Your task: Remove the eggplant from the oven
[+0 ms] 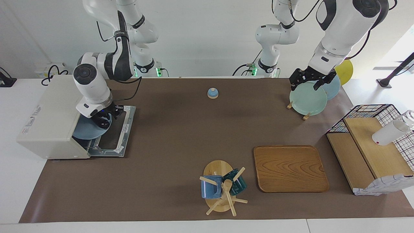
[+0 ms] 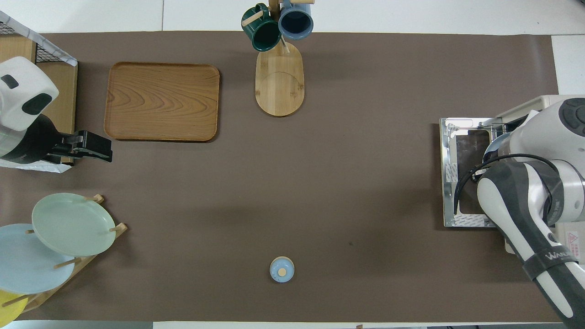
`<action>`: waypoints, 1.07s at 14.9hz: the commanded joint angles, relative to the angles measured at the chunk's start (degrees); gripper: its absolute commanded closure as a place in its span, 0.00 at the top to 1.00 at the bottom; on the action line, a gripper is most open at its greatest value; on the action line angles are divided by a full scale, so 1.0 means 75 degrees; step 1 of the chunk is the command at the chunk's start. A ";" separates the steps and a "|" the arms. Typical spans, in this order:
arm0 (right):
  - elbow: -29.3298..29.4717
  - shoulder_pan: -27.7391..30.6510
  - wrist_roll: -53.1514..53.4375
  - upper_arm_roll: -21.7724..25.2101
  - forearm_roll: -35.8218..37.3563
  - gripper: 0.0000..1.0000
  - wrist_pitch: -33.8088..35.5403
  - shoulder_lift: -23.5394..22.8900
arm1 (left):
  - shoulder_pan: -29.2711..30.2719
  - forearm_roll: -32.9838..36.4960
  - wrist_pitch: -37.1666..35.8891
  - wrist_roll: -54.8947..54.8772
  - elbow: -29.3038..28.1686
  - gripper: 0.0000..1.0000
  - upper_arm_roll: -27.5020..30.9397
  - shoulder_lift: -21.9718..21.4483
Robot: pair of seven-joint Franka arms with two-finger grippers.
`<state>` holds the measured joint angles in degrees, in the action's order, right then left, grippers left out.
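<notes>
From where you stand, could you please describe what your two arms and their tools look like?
Both are glossy white jointed arms with dark grey-black joint panels and round dark caps, thin black cables looping alongside. The right arm carries a black band with pale lettering. The left tool is black; the right tool is dark too.

On the right arm, a dark band near the bottom of the overhead view bears pale lettering that begins "WANU"; the rest cannot be made out. Just beside that band, on the oven, a white sticker shows a red warning triangle. The oven's top carries a faint printed label, unreadable.
</notes>
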<state>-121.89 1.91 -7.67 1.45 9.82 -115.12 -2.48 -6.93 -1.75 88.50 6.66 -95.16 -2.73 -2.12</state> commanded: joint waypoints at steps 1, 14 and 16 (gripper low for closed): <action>-0.0528 0.0179 -0.0546 -0.0041 0.0003 0.32 -0.0574 0.0295 | 0.0068 0.0140 0.0094 -0.0009 -0.0073 1.00 -0.0058 -0.0092; 0.0837 -0.1234 0.0198 -0.0123 0.0917 0.00 0.1096 -0.0008 | 0.0057 0.0128 0.0094 -0.0020 -0.0085 1.00 -0.0058 -0.0092; 0.1355 -0.1996 0.0727 -0.0123 0.0894 0.00 0.1392 -0.0173 | 0.0057 0.0128 0.0106 0.0003 -0.0085 1.00 -0.0058 -0.0092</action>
<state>-117.12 -8.40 -6.03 0.72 15.81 -107.97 -1.12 -6.93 -1.75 88.50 6.66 -95.16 -2.75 -2.12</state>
